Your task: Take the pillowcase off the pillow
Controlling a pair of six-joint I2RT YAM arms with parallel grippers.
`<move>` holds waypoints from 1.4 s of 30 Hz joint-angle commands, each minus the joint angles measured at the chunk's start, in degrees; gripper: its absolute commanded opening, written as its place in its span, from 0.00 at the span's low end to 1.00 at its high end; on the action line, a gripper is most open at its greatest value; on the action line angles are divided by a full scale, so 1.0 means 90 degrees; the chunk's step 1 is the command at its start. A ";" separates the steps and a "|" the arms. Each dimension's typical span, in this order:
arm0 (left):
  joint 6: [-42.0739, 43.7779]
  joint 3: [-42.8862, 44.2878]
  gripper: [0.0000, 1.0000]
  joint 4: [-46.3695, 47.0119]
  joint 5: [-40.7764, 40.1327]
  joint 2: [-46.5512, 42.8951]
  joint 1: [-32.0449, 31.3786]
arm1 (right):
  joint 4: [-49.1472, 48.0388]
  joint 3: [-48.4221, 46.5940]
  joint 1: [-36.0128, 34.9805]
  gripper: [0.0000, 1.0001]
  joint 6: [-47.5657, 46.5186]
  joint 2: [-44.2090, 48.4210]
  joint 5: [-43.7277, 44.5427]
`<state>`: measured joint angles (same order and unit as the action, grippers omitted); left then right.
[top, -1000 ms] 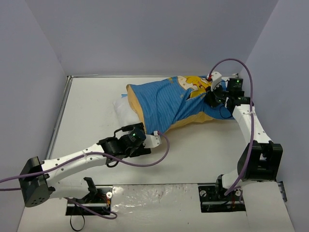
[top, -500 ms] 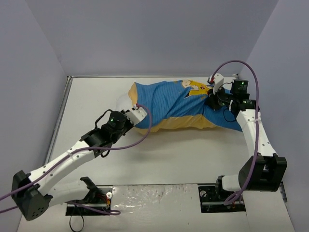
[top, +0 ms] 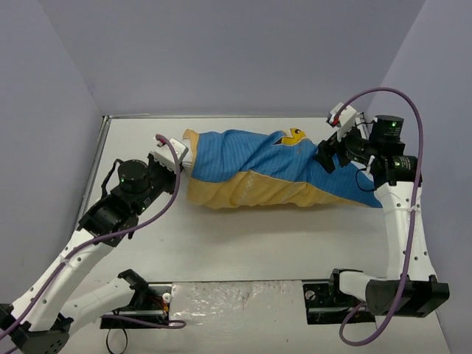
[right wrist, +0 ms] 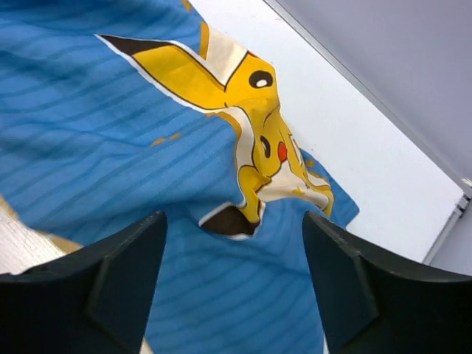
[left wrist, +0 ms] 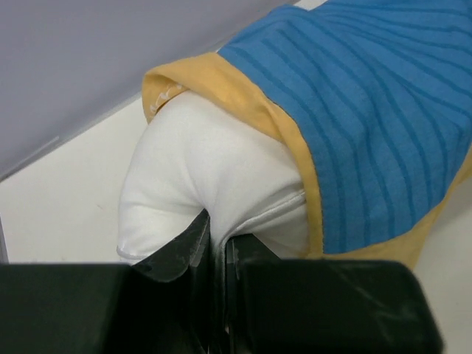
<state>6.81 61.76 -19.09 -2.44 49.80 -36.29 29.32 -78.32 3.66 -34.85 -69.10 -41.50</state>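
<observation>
A white table (top: 295, 236) fills the floor of the enclosure; plain lilac-grey walls stand on three sides, the back wall (top: 236, 51), the left wall (top: 37, 147) and the right wall (top: 435, 88); a thin metal rail (top: 92, 177) runs along the table's left edge; a crinkled shiny sheet (top: 243, 299) with a few dark specks lies along the near edge.
</observation>
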 commanded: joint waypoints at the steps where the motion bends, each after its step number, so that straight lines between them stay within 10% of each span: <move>1: -0.0706 0.0091 0.02 0.0275 0.0913 0.0248 0.0680 | 0.0716 -0.0330 -0.0036 0.74 -0.0375 0.0323 0.0323; 10: -0.1800 0.0296 0.02 0.0539 0.2311 0.0687 0.1581 | 0.2612 0.0264 -0.0492 0.81 -0.3352 0.0889 0.0906; 22: -0.2552 0.0287 0.02 0.0977 0.3239 0.0785 0.1991 | 0.0475 0.1592 -0.1539 0.73 -0.2280 0.1145 0.3291; 30: -0.3763 0.0239 0.02 0.1933 0.4165 0.0961 0.2314 | -0.0405 0.2257 -0.2681 0.48 -0.1753 0.1086 0.4541; 36: -0.4096 0.0228 0.02 0.2248 0.4343 0.0922 0.2470 | -0.0553 0.2072 -0.2995 0.00 -0.1587 0.1291 0.5070; 42: -0.4213 0.0072 0.02 0.2365 0.4558 0.0844 0.2870 | -0.0533 0.1565 -0.2898 0.00 -0.1499 0.1769 0.5060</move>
<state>-27.57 60.73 -7.62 34.70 60.20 -12.14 26.52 -59.66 -22.59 -49.80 -56.29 2.61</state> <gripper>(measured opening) 0.065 0.005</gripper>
